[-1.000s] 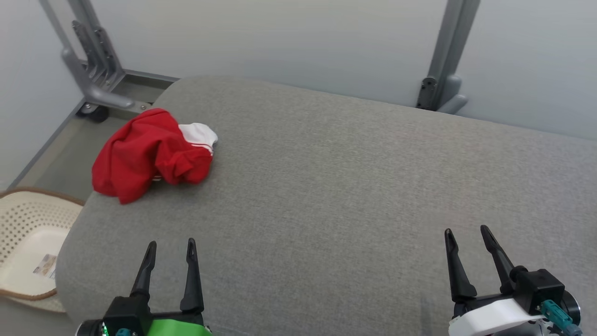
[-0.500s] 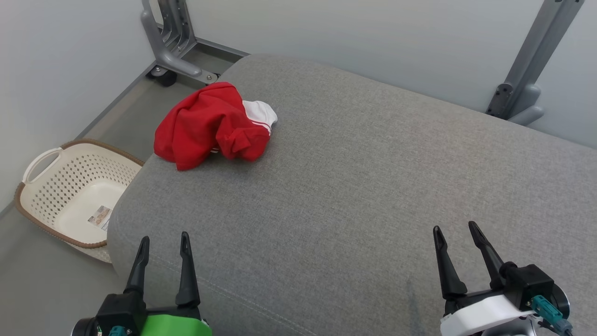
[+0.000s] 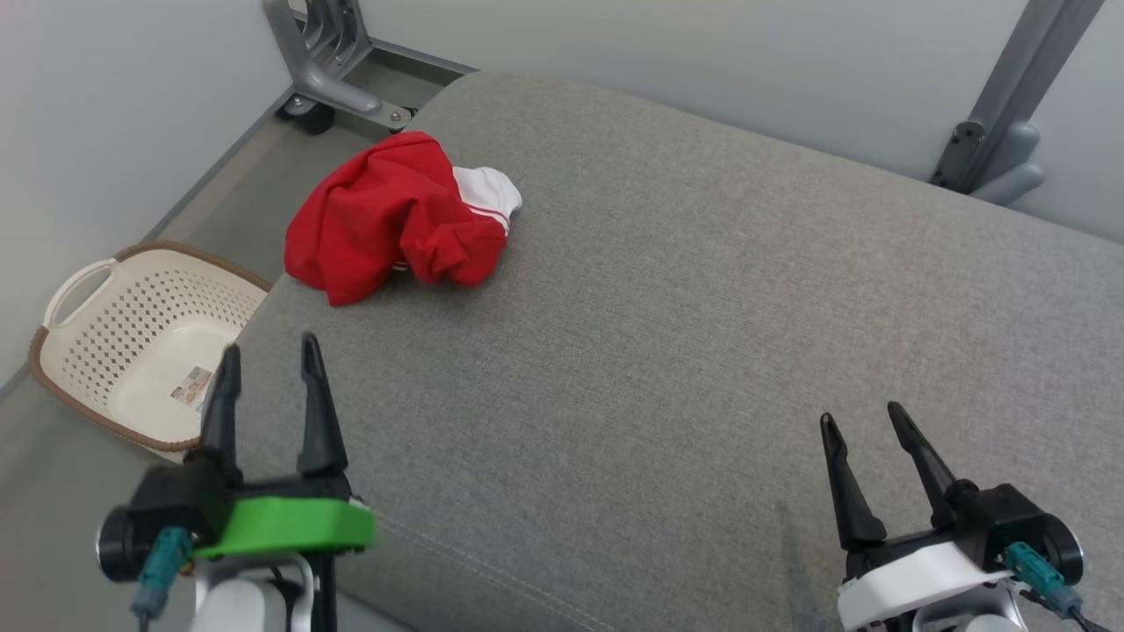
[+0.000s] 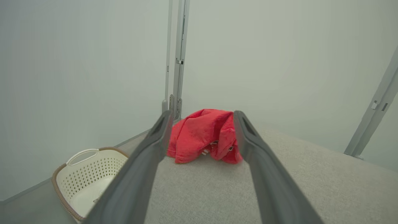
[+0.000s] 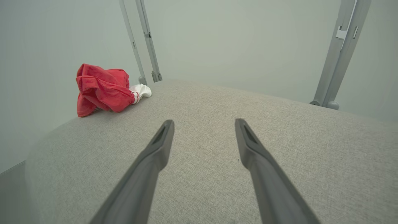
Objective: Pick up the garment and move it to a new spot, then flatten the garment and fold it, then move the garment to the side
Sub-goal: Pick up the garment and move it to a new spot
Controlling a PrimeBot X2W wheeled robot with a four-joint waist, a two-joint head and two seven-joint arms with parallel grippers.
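Two grippers hover spread, empty; the red garment (image 3: 386, 219) lies ahead of the left gripper (image 3: 270, 347), well apart from the right gripper (image 3: 860, 414).

Garment (image 3: 386, 215): soft red cloth, matt, with white ribbed trim. Cushion (image 3: 667, 290): coarse grey woven fabric, matt, with a stitched seam along the near edge. Basket (image 3: 132, 307): cream perforated plastic, brown rim. Frame (image 3: 325, 79): smooth grey-painted metal. Left gripper (image 3: 269, 343) fingers (image 3: 318, 412): dark matt plastic.
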